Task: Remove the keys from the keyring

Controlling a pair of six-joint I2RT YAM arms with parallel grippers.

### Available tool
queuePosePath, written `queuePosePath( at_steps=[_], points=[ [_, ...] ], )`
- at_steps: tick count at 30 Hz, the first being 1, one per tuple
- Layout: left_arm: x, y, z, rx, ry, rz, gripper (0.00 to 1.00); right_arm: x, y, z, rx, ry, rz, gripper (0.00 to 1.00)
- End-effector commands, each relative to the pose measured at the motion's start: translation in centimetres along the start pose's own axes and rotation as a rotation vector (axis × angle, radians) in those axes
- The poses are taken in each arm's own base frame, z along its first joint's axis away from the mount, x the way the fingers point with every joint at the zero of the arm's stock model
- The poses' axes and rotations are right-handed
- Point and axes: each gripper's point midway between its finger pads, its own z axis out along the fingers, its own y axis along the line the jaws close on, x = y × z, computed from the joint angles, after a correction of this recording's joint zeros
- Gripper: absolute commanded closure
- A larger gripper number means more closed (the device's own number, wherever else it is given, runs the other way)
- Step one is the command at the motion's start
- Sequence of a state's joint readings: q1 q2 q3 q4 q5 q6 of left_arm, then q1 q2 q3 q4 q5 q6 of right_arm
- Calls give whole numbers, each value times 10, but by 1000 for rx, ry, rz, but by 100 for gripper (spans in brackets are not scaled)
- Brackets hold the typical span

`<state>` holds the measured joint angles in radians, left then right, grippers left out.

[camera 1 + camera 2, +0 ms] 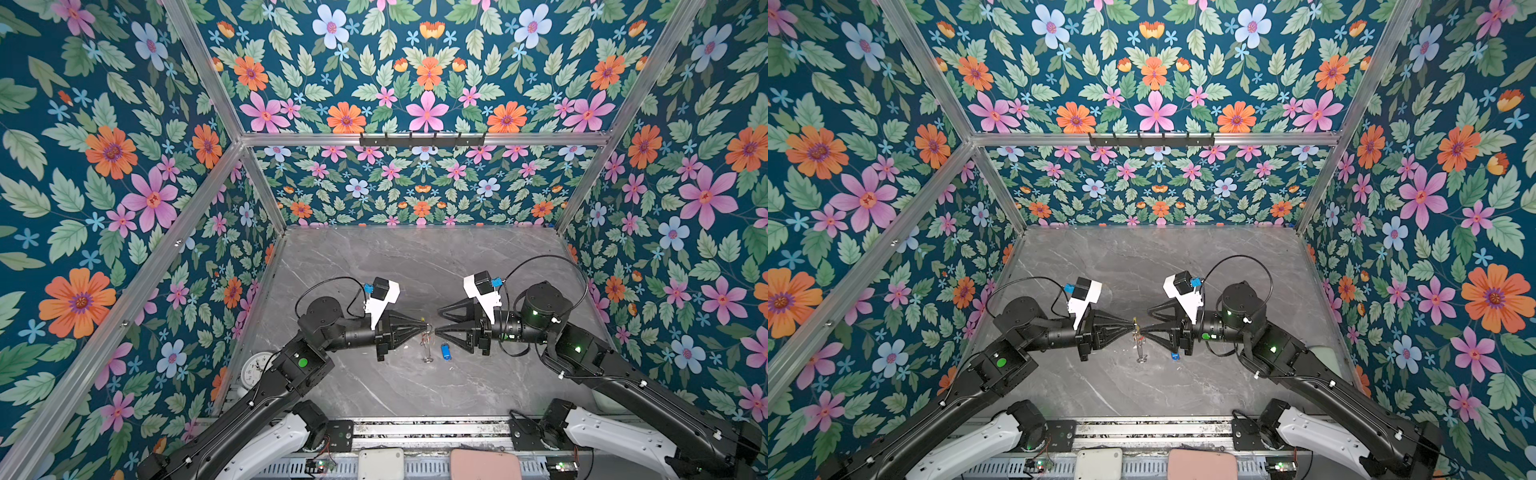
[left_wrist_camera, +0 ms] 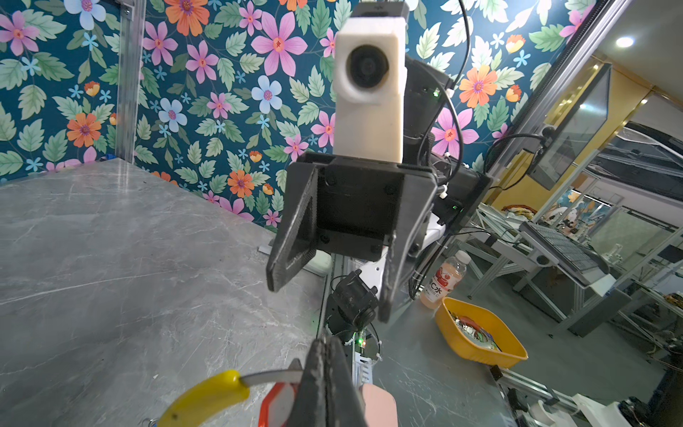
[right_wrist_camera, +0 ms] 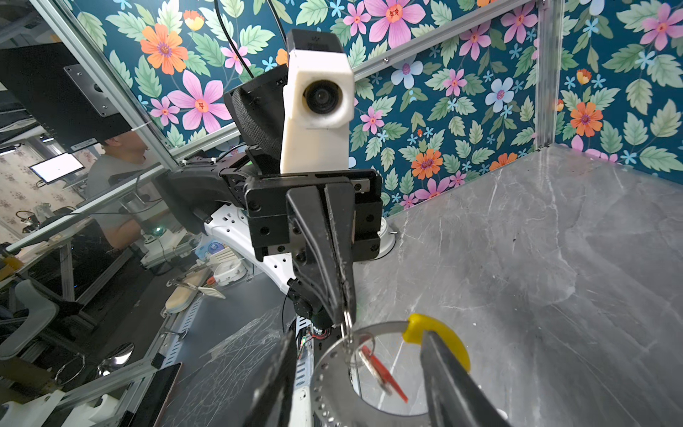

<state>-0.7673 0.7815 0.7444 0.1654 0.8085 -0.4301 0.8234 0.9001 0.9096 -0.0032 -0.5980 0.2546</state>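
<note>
Alignment matters: the left tool (image 1: 422, 328) clamps the keyring (image 3: 380, 325), so the right tool (image 1: 436, 322), jaws apart, should close squarely on the red-tagged key (image 3: 382, 371) hanging at 6 o'clock.

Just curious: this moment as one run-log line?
left gripper: shut on keyring | right gripper: open | blue key: on table | red key: on keyring

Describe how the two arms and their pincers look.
The left arm and right arm are black with white base links, green lights and looping black cables. The black left pincer and right pincer have tapered triangular fingers beside white camera housings.
</note>
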Motion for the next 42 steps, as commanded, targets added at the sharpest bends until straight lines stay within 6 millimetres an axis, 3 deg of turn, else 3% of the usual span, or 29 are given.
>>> queuePosePath(
  at_steps=[1,10,22,42],
  points=[
    [-12,-1,-1,-10,-52,28,100,-10,-1,-3,25,-53,-22,44],
    [-18,1,-6,-35,-107,31,100,3,-10,-6,60,-61,-12,47],
    [-22,-2,-7,-5,-153,30,100,33,-6,8,-16,9,-2,42],
    [-20,-7,-3,51,-155,10,100,29,-8,24,-27,33,-27,46]
  ],
)
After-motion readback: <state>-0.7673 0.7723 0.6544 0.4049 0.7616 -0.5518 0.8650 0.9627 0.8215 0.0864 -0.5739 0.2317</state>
